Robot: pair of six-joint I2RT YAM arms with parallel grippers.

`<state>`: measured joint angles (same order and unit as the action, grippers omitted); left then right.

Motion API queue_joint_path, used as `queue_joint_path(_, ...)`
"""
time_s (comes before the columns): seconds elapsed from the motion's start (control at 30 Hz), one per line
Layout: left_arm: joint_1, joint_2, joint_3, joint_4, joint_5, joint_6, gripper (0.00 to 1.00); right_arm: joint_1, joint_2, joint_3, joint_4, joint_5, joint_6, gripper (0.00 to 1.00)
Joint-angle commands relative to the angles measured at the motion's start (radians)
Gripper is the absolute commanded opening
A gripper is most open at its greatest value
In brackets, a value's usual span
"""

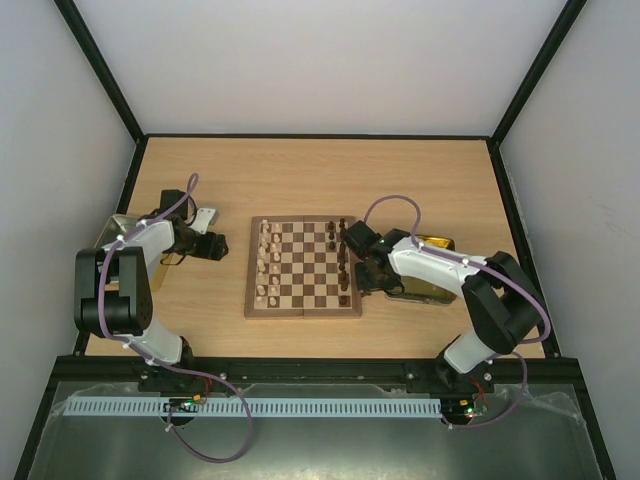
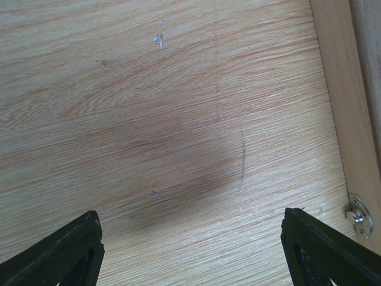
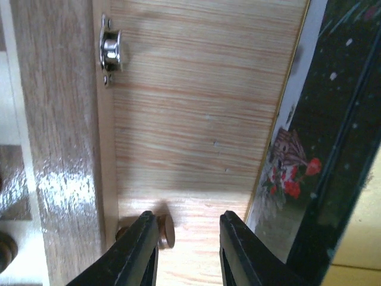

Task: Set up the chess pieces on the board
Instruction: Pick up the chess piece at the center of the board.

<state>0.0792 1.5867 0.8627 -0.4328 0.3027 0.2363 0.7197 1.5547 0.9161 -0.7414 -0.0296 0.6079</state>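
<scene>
The wooden surface [image 1: 300, 170] carries the board [image 1: 305, 272] at its middle. Cream pieces [image 1: 265, 262] stand along its left side and dark pieces [image 1: 343, 262] along its right. From above I can tell that the middle squares are free.

The right gripper [image 3: 187, 217] is down in the narrow strip of surface between the board's right border and a dark flower-printed container [image 3: 286, 173]. Its jaws stand partly apart and, as far as I can see, clamp nothing. The left gripper [image 2: 191, 213] hangs over bare surface just left of the board, jaws spread wide and empty.

Right at the tips of the right jaws one dark brown piece [image 3: 166, 231] lies on its side, tight against the board's edge. Its round base faces away from the board and its body is partly hidden by the left finger.

Picking it up looks fiddly to me. I would shift the jaws so the piece sits midway between them, come low without scraping the border, and close gently on the body. It seems likely to roll or squirt out. Once lifted it needs turning upright before it goes on a square.
</scene>
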Motion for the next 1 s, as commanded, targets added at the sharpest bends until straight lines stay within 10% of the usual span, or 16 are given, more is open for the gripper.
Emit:
queue_joint_path(0.0, 0.001, -0.008, 0.003, -0.018, 0.003, 0.009, 0.82, 0.003, 0.046, 0.012, 0.027, 0.052, 0.021, 0.29)
queue_joint_path(0.97, -0.007, -0.002, 0.005, -0.017, 0.004, 0.010, 0.82, 0.007, -0.049, 0.017, -0.119, -0.073, -0.067, 0.31)
